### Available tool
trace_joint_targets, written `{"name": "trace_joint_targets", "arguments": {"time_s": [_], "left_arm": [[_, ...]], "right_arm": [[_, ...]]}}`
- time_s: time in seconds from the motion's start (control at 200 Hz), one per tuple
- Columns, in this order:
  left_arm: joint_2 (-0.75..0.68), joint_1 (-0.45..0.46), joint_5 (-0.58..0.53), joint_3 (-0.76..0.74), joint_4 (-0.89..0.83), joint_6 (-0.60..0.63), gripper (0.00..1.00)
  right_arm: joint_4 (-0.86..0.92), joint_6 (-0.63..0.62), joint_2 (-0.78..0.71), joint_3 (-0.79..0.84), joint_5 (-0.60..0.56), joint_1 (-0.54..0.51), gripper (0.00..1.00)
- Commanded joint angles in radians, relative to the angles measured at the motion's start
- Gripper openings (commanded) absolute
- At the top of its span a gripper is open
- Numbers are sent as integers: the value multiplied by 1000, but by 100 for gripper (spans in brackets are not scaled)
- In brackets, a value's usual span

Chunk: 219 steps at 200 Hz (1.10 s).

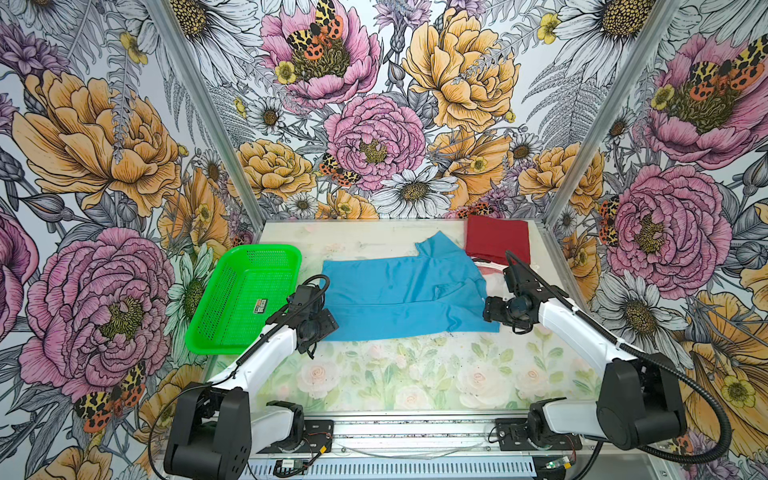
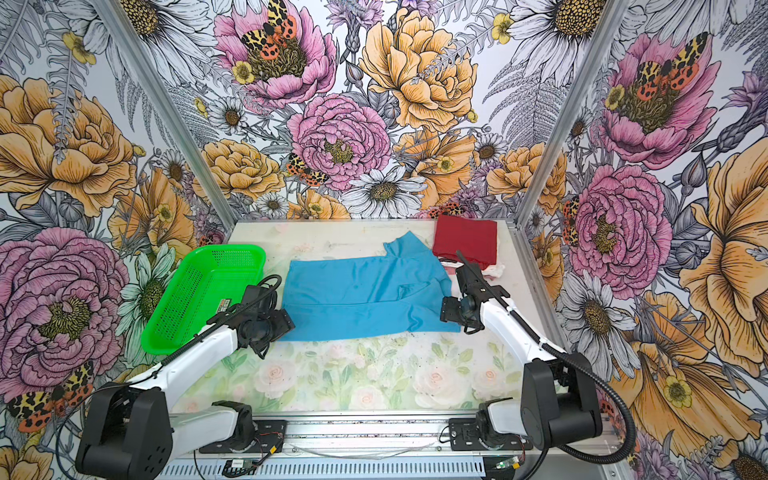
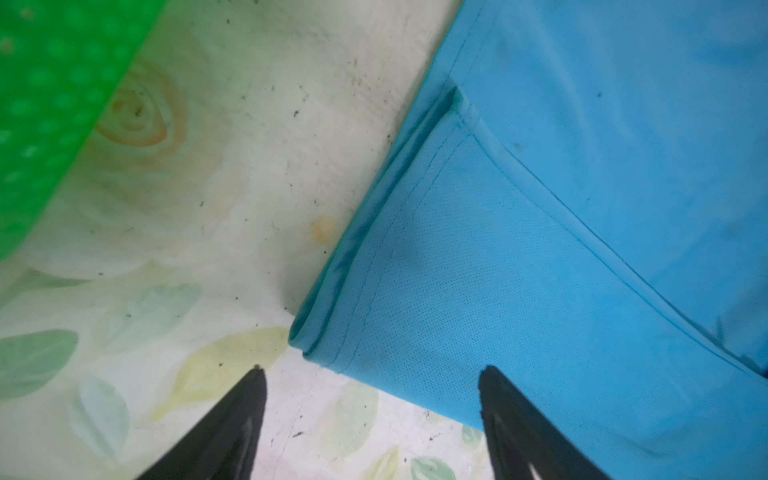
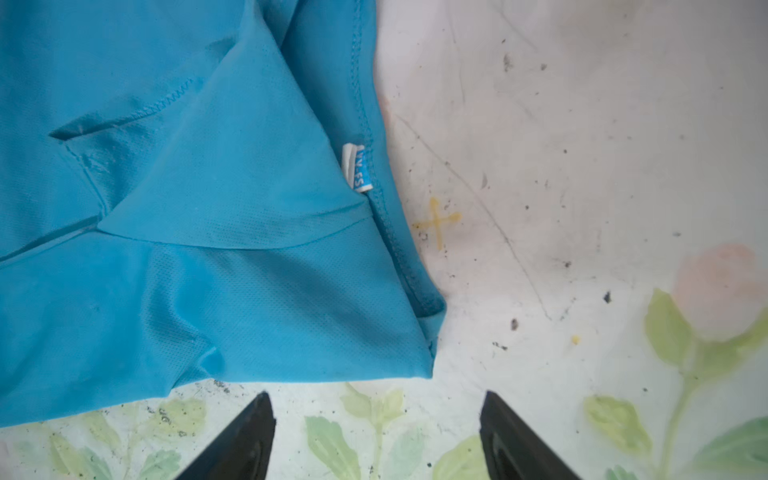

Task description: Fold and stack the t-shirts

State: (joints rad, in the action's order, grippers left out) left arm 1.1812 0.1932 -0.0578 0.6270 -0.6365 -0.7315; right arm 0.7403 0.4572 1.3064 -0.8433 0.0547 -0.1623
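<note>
A sky-blue t-shirt lies flat mid-table, its near long side folded over and one sleeve sticking out at the back. My left gripper hangs open at the shirt's left near corner, with one finger over the cloth and nothing held. At the right near corner, my right gripper is open and empty over bare table. A dark red folded t-shirt sits at the back right on white cloth.
A bright green mesh basket stands left of the blue shirt, close behind my left arm. The floral table stretches between both arm bases. Patterned walls close in the back and both sides.
</note>
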Motion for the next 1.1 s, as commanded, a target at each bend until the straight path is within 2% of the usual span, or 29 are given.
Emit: {"name": "trace_joint_targets", "arguments": {"time_s": [0.0,0.1,0.18,0.555,0.66,0.906,0.961,1.091], "left_arm": [[-17,23,-48,-22,-4,-58,68],[7,24,-70,-20,-3,-69,57],[29,26,-82,-28,20,-83,53],[146,17,-119,-40,133,-92,45],[176,7,-108,-58,171,-91,35],[184,0,-111,-50,182,-76,7],[181,-3,-111,-50,182,-72,0],[148,-15,-116,-64,180,-71,0]], "right_arm": [[-41,48,-47,48,24,7,77],[-54,51,-58,75,53,16,72],[-69,52,-61,92,73,23,69],[-188,61,48,129,125,87,64],[-215,66,91,130,125,90,63],[-244,68,156,137,144,92,52],[-249,67,169,143,152,92,43],[-246,74,152,161,140,93,11]]}}
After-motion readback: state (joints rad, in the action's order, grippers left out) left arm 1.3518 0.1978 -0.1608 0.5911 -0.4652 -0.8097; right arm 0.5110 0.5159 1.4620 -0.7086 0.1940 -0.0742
